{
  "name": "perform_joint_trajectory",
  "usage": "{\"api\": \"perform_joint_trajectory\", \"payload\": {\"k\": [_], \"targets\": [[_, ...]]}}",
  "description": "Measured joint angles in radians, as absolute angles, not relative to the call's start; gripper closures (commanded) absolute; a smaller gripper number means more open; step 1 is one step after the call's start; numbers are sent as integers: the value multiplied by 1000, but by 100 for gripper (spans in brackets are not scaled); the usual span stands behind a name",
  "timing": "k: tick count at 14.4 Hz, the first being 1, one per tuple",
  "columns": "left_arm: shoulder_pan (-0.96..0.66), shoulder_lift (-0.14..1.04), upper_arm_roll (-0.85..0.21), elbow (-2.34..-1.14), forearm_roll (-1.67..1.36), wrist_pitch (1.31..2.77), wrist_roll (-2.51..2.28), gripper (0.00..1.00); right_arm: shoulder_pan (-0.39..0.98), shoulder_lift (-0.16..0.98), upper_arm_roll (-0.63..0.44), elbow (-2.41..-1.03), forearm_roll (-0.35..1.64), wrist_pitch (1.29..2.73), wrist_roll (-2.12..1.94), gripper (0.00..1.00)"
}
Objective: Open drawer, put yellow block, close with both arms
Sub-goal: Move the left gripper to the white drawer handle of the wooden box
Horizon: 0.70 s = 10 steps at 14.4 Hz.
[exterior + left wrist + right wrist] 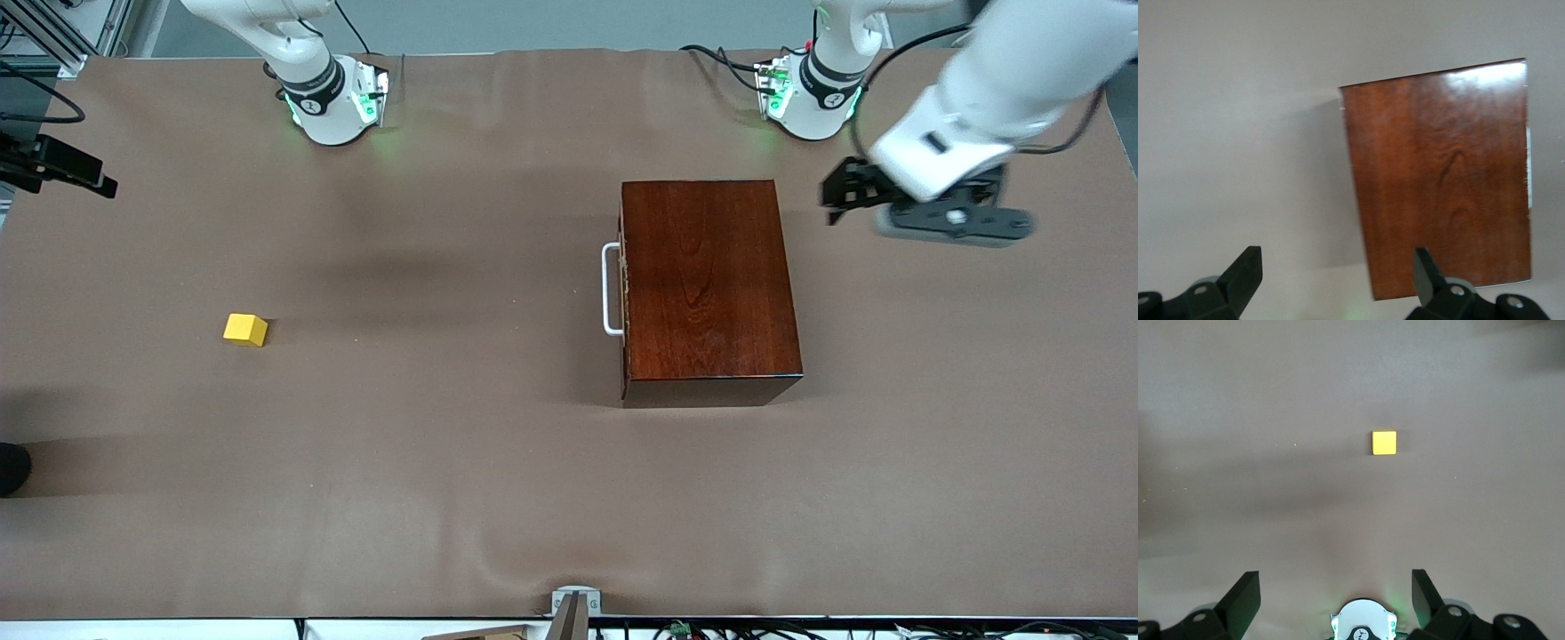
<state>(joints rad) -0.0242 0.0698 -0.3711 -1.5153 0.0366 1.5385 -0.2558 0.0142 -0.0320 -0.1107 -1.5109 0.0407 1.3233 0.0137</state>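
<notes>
Small bright yellow cube block (245,329) on brown table cover (444,462) twd right arm's end, nothing touching.

Glossy reddish-brown wooden box (707,284) well apart, twd left arm's end; drawer shut, white U-bar handle (610,289) faces block.

Left gripper (1338,283) up beside box, fingers apart, empty.

Right gripper (1336,600) up over table, fingers wide apart, empty.

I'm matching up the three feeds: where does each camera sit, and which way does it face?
Front: high, across the table, facing both arm bases; left gripper hangs beside the wooden box.
Left wrist: looks down past its open fingers onto the box, shared with front.
Right wrist: looks down past open fingers at the yellow block, also in front.
</notes>
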Motion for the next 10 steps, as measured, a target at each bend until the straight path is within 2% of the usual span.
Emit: {"api": "perform_joint_trajectory", "payload": {"k": [3,10], "targets": [[-119,162,-407,-1465,92,1550,-371,0,18,-30,-111,-1510,41,1321,14,0],[-374,387,-401,-1366,177,1689,-593,0,15,-29,-113,-1503,41,1324,14,0]]}}
